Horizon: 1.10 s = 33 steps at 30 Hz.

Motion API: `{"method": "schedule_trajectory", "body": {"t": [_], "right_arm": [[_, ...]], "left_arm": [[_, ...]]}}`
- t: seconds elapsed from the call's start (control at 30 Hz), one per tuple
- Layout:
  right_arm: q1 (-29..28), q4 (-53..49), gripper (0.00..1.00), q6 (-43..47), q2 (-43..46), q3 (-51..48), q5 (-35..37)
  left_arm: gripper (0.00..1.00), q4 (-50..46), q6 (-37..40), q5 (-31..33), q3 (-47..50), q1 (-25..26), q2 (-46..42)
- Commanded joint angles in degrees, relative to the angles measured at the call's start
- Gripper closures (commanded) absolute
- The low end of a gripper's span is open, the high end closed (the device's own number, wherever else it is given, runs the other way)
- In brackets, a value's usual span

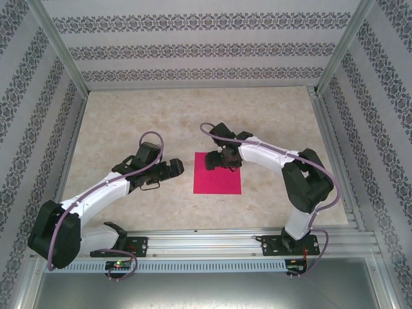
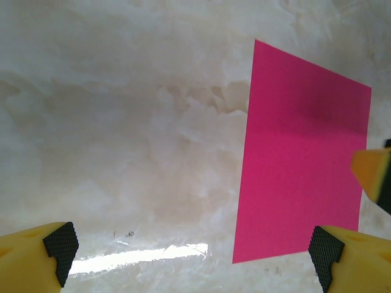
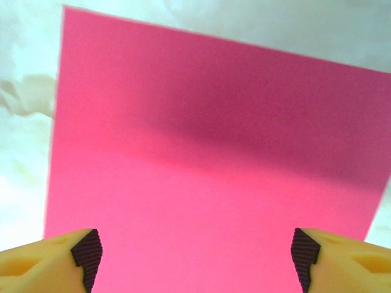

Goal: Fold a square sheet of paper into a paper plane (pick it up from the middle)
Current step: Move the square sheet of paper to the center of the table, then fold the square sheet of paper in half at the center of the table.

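so the worktop [image 1: 129,116] is a pale, marbled beige slab, kinda glossy. Lying flat on it around the middle is the square sheet of paper [image 1: 217,180], magenta-pink. Looks uncreased, though shadow covers part.

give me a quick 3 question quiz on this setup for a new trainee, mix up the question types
1. True or false: the square sheet of paper lies flat on the table.
2. Which claw hangs over the sheet? A: the left claw; B: the right claw; C: both.
3. Fill in: the left claw's jaws stand ___, above bare table beside the sheet.

Key: 1 true; 2 B; 3 open.
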State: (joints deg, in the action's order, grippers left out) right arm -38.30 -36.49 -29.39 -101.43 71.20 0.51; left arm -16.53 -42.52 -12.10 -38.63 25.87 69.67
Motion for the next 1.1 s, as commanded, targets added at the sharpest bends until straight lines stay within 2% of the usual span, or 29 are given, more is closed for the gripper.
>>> {"method": "schedule_trajectory", "body": {"t": [0.0,0.1,0.2,0.37,0.53,0.9,1.07], "right_arm": [[-2.51,-10.13,0.05,-6.62,-0.19,3.44,12.08],[-3.13,-8.34,0.03,-10.79,-0.7,2.2,10.78],[-3.21,-5.01,0.02,-10.87,-2.73,2.11,6.57],[-3.95,-4.49,0.02,-10.0,-7.3,4.41,4.58],[-4.2,-7.94,0.03,-8.74,-11.58,7.92,6.29],[-4.52,-4.16,0.06,6.6,-13.55,2.78,-0.91],[-3.33,-4.91,0.07,9.14,-13.37,3.31,-1.27]], "left_arm": [[0.0,4.1,-0.63,1.19,-0.6,-0.92,0.89],[0.0,3.56,0.15,-1.39,-1.63,-3.16,3.47],[0.0,3.95,0.87,-3.92,-1.89,-4.2,4.67],[0.0,4.03,2.13,-4.38,-1.53,-4.42,4.95],[0.0,4.65,2.19,-5.19,-0.52,-4.4,4.84],[0.0,3.88,2.43,-4.77,-0.45,-4.42,4.45],[0.0,3.71,1.78,-4.76,-0.17,-4.39,4.03]]}}
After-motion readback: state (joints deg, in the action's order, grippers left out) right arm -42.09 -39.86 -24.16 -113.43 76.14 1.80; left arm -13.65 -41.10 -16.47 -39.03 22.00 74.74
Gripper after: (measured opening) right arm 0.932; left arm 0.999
